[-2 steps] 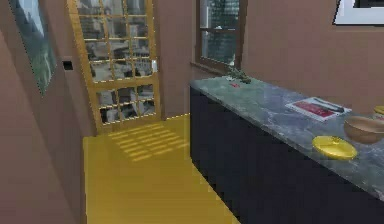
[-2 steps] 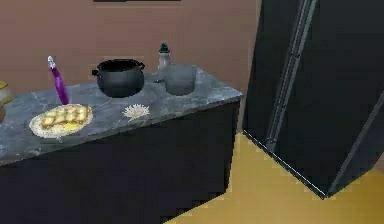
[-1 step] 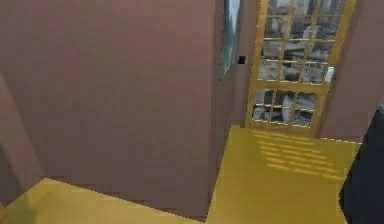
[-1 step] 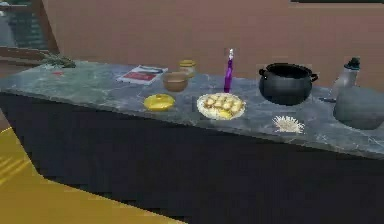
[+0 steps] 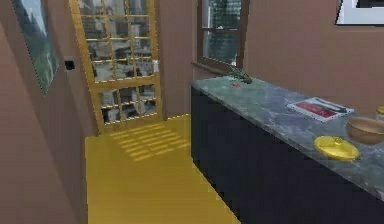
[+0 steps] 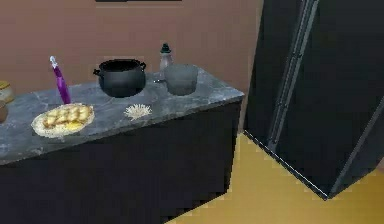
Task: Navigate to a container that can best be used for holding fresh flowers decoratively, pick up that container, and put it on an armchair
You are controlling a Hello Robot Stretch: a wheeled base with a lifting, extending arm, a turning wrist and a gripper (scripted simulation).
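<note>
While a black round pot (image 6: 120, 78) sits at nine o'clock of a grey glass vessel (image 6: 182, 79), the claw's state cannot be told.

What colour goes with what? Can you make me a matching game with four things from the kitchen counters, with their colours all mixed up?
Things:
1. pot in the arm side view
2. thin bottle in the arm side view
3. cup-shaped container in the arm side view
4. flat dish in the forward view

Colours:
A. grey
B. yellow
C. black
D. purple

Right pairs: 1-C, 2-D, 3-A, 4-B.
</note>
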